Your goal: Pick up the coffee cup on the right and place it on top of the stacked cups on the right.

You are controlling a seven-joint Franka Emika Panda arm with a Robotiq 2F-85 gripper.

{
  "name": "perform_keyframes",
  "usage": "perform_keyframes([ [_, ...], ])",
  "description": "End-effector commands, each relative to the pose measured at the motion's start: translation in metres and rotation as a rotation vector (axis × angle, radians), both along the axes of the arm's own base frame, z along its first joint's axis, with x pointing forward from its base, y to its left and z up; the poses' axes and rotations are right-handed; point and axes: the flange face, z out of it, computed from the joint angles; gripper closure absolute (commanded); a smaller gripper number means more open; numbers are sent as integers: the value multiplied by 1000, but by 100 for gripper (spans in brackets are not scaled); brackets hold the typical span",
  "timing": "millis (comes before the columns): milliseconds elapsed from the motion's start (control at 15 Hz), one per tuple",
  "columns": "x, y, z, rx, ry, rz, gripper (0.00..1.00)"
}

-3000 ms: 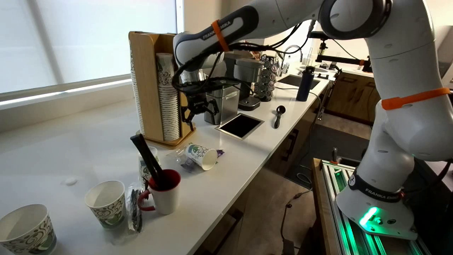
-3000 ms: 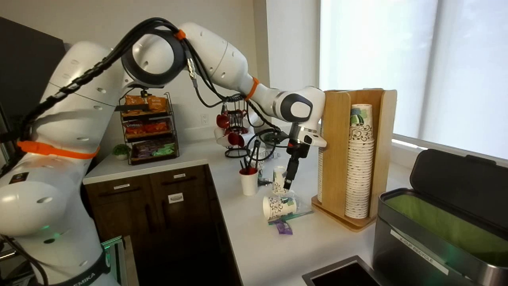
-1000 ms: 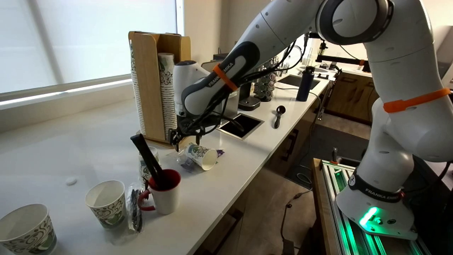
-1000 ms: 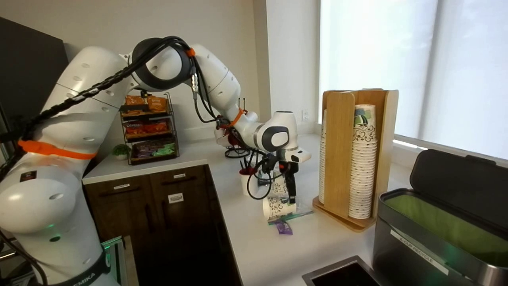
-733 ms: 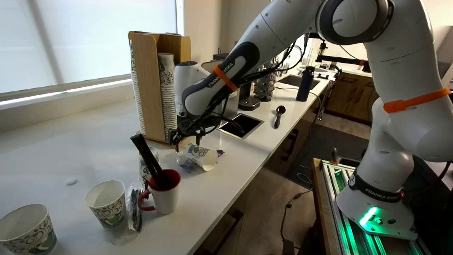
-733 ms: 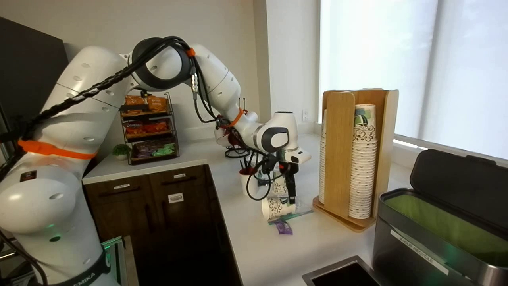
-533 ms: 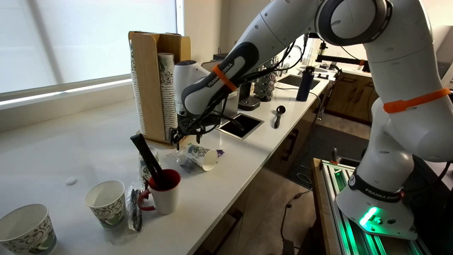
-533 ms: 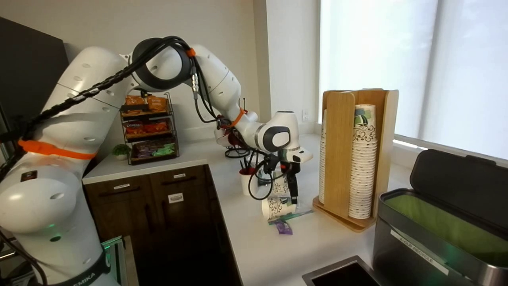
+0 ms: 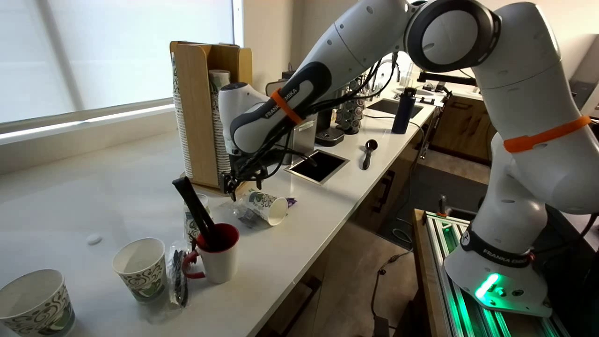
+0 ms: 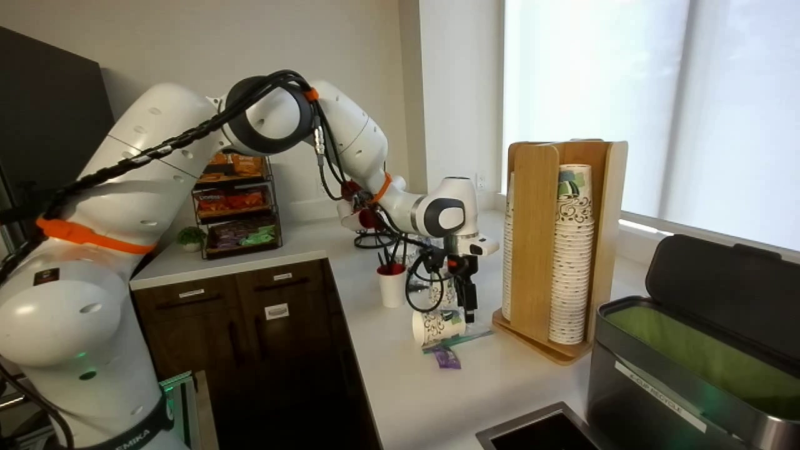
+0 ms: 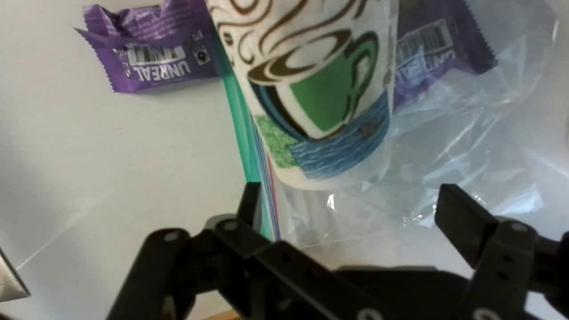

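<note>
The coffee cup (image 9: 267,207) is a whitish paper cup with a printed pattern. It lies on its side on the counter in both exterior views (image 10: 439,326); in the wrist view its printed side (image 11: 324,102) and base show, with the rim out of frame. My gripper (image 9: 246,191) is open and empty, low over the cup's base end. In the wrist view the fingertips (image 11: 351,200) stand apart, with the base just ahead of them. The stacked cups (image 10: 570,275) form a tall column in the light-wood holder (image 10: 534,250); the arm partly covers them in an exterior view (image 9: 220,135).
A clear plastic bag (image 11: 471,146) and purple snack wrappers (image 11: 151,58) lie around the cup. A red-lined mug (image 9: 220,262) with black utensils and upright patterned cups (image 9: 140,269) stand nearby. A metal bin (image 10: 669,387) and a square counter opening (image 9: 318,166) are past the holder.
Over three seconds my gripper has come down from beside the holder to low over the lying cup. In the last half second it has shifted slightly toward the holder. It stays open.
</note>
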Motion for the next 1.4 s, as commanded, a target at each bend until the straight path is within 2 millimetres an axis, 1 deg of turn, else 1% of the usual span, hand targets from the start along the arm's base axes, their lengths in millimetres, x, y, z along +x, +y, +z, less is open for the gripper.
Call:
perform_keyframes([
  [0, 3, 4, -7, 30, 17, 30, 0],
  [67, 2, 2, -4, 6, 5, 15, 0],
  [333, 1, 2, -5, 9, -4, 15, 0],
  [667, -8, 1, -17, 51, -65, 61, 0],
  [1000, -25, 5, -29, 67, -83, 130, 0],
  [1200, -35, 4, -31, 69, -76, 115, 0],
  [1333, -34, -1, -27, 82, -98, 67, 0],
])
